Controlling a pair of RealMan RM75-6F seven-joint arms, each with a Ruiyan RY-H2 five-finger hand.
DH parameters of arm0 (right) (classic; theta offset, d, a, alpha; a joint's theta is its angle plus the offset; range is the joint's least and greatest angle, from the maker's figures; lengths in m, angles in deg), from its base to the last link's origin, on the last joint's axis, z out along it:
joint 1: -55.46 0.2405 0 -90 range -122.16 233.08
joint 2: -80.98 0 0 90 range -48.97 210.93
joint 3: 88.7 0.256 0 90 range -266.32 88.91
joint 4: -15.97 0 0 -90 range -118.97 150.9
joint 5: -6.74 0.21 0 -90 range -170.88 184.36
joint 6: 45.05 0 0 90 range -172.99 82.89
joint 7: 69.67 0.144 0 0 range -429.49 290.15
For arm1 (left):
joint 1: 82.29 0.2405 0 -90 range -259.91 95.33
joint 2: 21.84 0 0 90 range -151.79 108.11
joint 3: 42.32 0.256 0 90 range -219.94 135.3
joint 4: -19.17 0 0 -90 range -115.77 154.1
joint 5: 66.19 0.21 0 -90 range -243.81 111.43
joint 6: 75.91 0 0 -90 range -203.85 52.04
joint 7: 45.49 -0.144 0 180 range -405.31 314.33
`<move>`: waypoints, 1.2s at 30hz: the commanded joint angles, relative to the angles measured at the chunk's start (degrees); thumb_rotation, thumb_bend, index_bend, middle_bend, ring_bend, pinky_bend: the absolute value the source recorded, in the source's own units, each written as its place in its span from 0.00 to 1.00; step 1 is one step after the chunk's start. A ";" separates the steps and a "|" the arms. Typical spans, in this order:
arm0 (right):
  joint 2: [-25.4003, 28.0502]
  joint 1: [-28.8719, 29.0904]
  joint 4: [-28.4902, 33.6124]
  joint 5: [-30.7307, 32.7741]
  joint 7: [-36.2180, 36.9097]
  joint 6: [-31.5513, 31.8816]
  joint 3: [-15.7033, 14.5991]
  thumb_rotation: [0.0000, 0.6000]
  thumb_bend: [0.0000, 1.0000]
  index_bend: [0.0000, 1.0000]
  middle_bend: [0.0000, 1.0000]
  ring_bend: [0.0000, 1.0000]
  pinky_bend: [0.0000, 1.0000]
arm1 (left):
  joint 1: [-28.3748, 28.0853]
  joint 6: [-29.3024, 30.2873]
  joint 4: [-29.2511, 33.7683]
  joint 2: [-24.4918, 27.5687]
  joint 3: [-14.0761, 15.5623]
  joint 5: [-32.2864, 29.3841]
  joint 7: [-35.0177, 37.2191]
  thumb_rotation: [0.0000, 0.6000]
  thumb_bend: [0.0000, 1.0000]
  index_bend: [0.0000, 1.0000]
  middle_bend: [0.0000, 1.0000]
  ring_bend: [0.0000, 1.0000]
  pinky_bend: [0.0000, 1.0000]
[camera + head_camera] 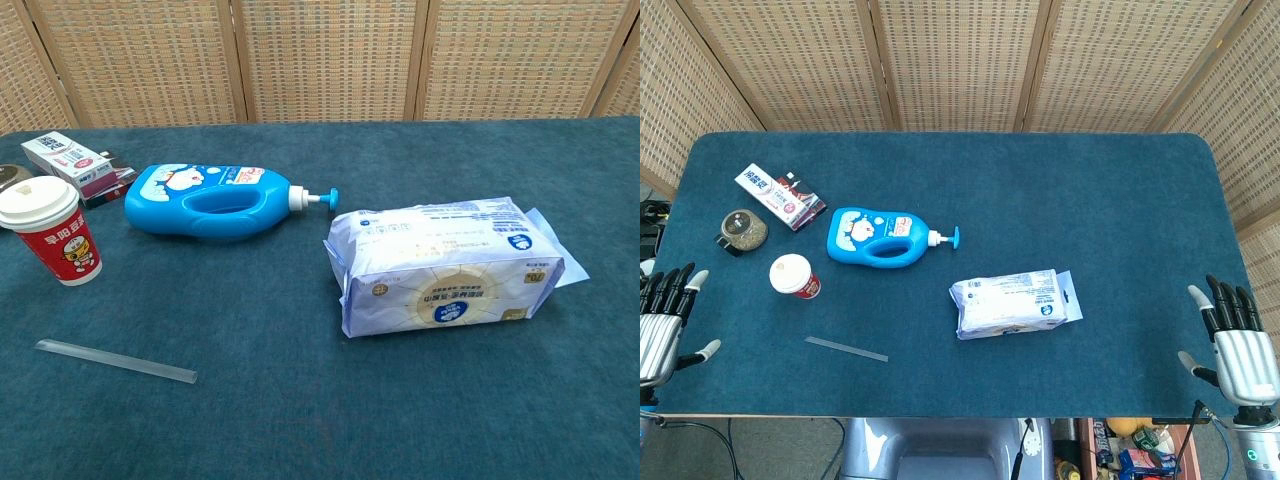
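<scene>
My left hand (662, 322) hovers at the table's near left edge, fingers spread, holding nothing. My right hand (1237, 342) sits at the near right edge, also spread and empty. Neither hand shows in the chest view. Nearest the left hand are a red paper cup with a white lid (793, 277) (52, 233) and a clear flat strip (846, 348) (115, 361). A white wipes pack (1015, 303) (445, 270) lies mid-table, closest to the right hand. A blue pump bottle (880, 238) (215, 201) lies on its side.
A white and red toothpaste box (779, 196) (76, 166) and a small round jar (743, 229) (14, 178) lie at the far left. The blue felt table (1090, 200) is backed by woven screens (960, 60). Clutter shows below the near edge at right.
</scene>
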 commanded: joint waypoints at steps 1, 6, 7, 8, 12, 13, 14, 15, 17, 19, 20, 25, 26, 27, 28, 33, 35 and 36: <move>-0.03 -0.02 -0.06 -0.04 -0.12 -0.01 -0.05 1.00 0.00 0.00 0.00 0.00 0.00 | 0.02 0.07 0.00 -0.03 0.03 0.07 -0.01 1.00 0.11 0.00 0.00 0.00 0.00; -0.14 0.05 -0.18 -0.09 -0.19 -0.20 -0.12 1.00 0.00 0.00 0.00 0.00 0.00 | 0.08 0.23 -0.09 -0.12 0.12 0.21 -0.18 1.00 0.11 0.00 0.00 0.00 0.00; -0.16 0.04 -0.22 -0.09 -0.15 -0.18 -0.12 1.00 0.00 0.00 0.00 0.00 0.00 | 0.08 0.26 -0.11 -0.14 0.14 0.26 -0.19 1.00 0.11 0.00 0.00 0.00 0.00; -0.16 0.03 -0.24 -0.07 -0.12 -0.17 -0.11 1.00 0.00 0.00 0.00 0.00 0.00 | 0.07 0.28 -0.13 -0.15 0.17 0.34 -0.18 1.00 0.11 0.00 0.00 0.00 0.00; -0.02 -0.11 -0.13 0.21 0.16 0.08 0.09 1.00 0.00 0.00 0.00 0.00 0.00 | -0.58 0.26 -0.25 -0.19 0.76 2.52 1.26 1.00 0.11 0.00 0.00 0.00 0.00; 0.07 -0.15 -0.09 0.31 0.29 0.16 0.18 1.00 0.00 0.00 0.00 0.00 0.00 | -0.98 0.20 -0.29 -0.15 1.08 3.70 2.02 1.00 0.11 0.00 0.00 0.00 0.00; 0.15 -0.18 -0.06 0.47 0.43 0.25 0.31 1.00 0.00 0.00 0.00 0.00 0.00 | -1.63 0.12 -0.18 -0.15 1.51 5.53 2.95 1.00 0.11 0.00 0.00 0.00 0.00; 0.19 -0.18 -0.05 0.58 0.48 0.24 0.38 1.00 0.00 0.00 0.00 0.00 0.00 | -2.10 0.03 -0.18 -0.12 1.76 6.69 3.48 1.00 0.11 0.00 0.00 0.00 0.00; 0.33 -0.17 -0.11 0.96 0.73 0.09 0.54 1.00 0.00 0.00 0.00 0.00 0.00 | -4.51 -1.20 0.38 0.23 3.03 11.74 4.70 1.00 0.11 0.00 0.00 0.00 0.00; 0.40 -0.15 -0.17 1.33 0.91 -0.02 0.72 1.00 0.00 0.00 0.00 0.00 0.00 | -7.26 -3.38 1.68 0.83 4.01 16.09 4.66 1.00 0.11 0.00 0.00 0.00 0.00; 0.44 -0.14 -0.17 1.46 0.99 -0.06 0.79 1.00 0.00 0.00 0.00 0.00 0.00 | -8.57 -4.71 2.53 1.16 4.28 17.61 4.13 1.00 0.11 0.00 0.00 0.00 0.00; 0.51 -0.07 -0.31 2.13 1.44 -0.59 0.94 1.00 0.00 0.00 0.00 0.00 0.00 | -16.62 -19.15 10.10 0.69 4.39 19.65 -3.74 1.00 0.11 0.09 0.00 0.00 0.00; 0.53 -0.03 -0.35 2.23 1.49 -0.71 0.98 1.00 0.00 0.00 0.00 0.00 0.00 | -17.24 -20.94 10.97 0.35 4.16 18.75 -4.86 1.00 0.11 0.14 0.00 0.00 0.00; 0.57 -0.01 -0.41 2.34 1.62 -0.82 1.00 1.00 0.00 0.00 0.00 0.00 0.00 | -18.03 -23.30 11.97 -0.27 3.98 17.50 -6.12 1.00 0.11 0.20 0.00 0.00 0.00; 0.59 0.00 -0.46 2.40 1.71 -0.89 1.00 1.00 0.00 0.00 0.00 0.00 0.00 | -18.48 -24.66 12.44 -0.77 3.90 16.69 -6.72 1.00 0.11 0.24 0.00 0.00 0.00; 0.63 0.06 -0.63 2.57 2.07 -1.12 1.05 1.00 0.00 0.00 0.00 0.00 0.00 | -19.95 -29.61 12.62 -4.76 2.99 11.82 -10.52 1.00 0.19 0.37 0.00 0.00 0.00; 0.65 0.09 -0.69 2.67 2.21 -1.23 1.07 1.00 0.00 0.00 0.00 0.00 0.00 | -20.30 -30.83 11.69 -6.85 2.66 10.10 -12.03 1.00 0.23 0.38 0.00 0.00 0.00; 0.65 0.13 -0.76 2.73 2.29 -1.36 1.07 1.00 0.00 0.00 0.00 0.00 0.00 | -20.58 -31.65 10.96 -8.14 2.44 8.93 -12.55 1.00 0.24 0.39 0.00 0.00 0.00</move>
